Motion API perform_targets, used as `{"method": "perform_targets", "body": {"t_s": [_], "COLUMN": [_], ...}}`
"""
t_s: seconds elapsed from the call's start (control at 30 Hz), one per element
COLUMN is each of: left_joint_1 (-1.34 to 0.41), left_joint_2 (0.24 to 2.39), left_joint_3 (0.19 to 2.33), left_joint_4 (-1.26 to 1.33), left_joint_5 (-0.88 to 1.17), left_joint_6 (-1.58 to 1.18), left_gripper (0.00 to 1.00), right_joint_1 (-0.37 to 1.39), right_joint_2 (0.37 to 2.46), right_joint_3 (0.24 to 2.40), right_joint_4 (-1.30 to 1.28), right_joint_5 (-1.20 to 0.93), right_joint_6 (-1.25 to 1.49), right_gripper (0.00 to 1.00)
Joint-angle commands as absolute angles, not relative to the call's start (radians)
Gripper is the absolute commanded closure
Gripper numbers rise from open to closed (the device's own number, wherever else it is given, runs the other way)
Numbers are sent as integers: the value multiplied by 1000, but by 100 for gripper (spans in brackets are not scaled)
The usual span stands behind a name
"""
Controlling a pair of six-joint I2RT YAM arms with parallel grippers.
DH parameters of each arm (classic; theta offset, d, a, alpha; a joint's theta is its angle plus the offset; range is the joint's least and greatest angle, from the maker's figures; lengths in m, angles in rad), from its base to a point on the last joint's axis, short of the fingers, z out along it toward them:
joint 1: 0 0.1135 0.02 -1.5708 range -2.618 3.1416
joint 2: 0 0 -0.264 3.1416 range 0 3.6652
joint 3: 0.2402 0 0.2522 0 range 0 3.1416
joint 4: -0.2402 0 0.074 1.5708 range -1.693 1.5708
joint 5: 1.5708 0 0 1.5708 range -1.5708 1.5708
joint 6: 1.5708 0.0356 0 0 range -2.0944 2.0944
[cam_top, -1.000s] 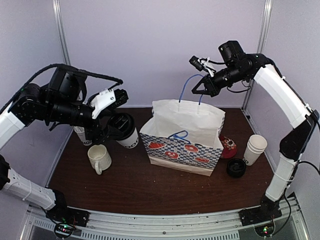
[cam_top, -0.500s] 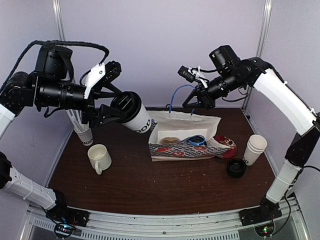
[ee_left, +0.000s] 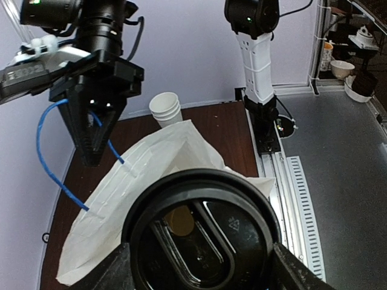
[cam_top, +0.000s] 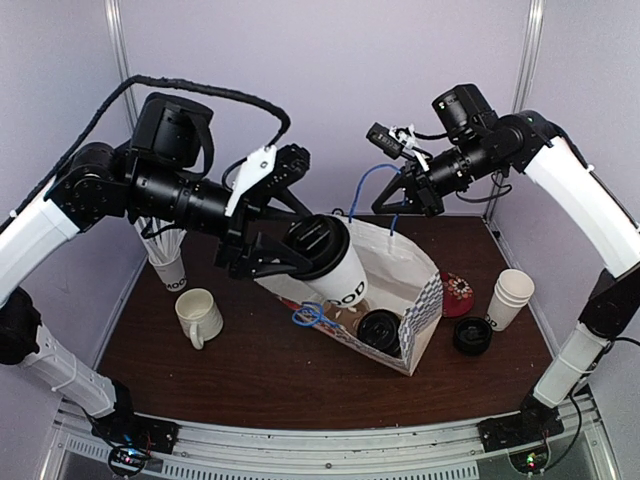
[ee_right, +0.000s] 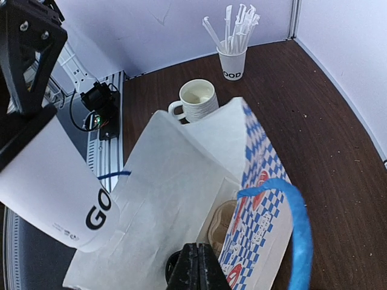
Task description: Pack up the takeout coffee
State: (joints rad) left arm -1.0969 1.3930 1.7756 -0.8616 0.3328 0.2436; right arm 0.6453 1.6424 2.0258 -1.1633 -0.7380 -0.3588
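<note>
While a cream mug (cam_top: 198, 315) and a loose black lid (cam_top: 472, 335) sit nearest the arm bases, the work lies just beyond them; the paper bag (cam_top: 405, 270) leans over with its mouth gaping toward the left arm, and a round black lid (cam_top: 380, 328) shows inside that mouth, which I take for one coffee already packed, though its cup body is hidden. Above the bag's opening the left gripper (cam_top: 298, 246) has its fingers clamped around a takeout coffee (cam_top: 342, 278), tilted base-first toward the bag; the cup's foot hangs at the rim, not yet inside. Farther back and higher, the right gripper (cam_top: 397, 203) is pinched closed on the bag's blue handle (cam_top: 372, 178), lifting that side so the mouth is held open. Beside the bag to the right stands a stack of plain cups (cam_top: 510, 295); at the far left a cup of straws (cam_top: 170, 270). By my reading, the held cup needs lowering and releasing before the job is done.
</note>
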Motion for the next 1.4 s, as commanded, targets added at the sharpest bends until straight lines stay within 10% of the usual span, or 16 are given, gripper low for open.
{"method": "perform_targets", "body": {"t_s": [0.0,1.37], "left_joint_1": [-1148,-1155], "left_joint_2": [1428,1390], "left_joint_3": [1785,1617], "left_joint_4": [-810,-654], "left_joint_5": [328,178], "left_joint_6": [323,453], "left_gripper": [28,29], "right_joint_1": [656,719], "right_joint_2": [1602,1597], "right_joint_3": [1985,1984], "right_joint_4": [-1173,-1228], "right_joint_5": [-823,-863], "right_joint_6": [-366,-564], "right_gripper": [98,95]}}
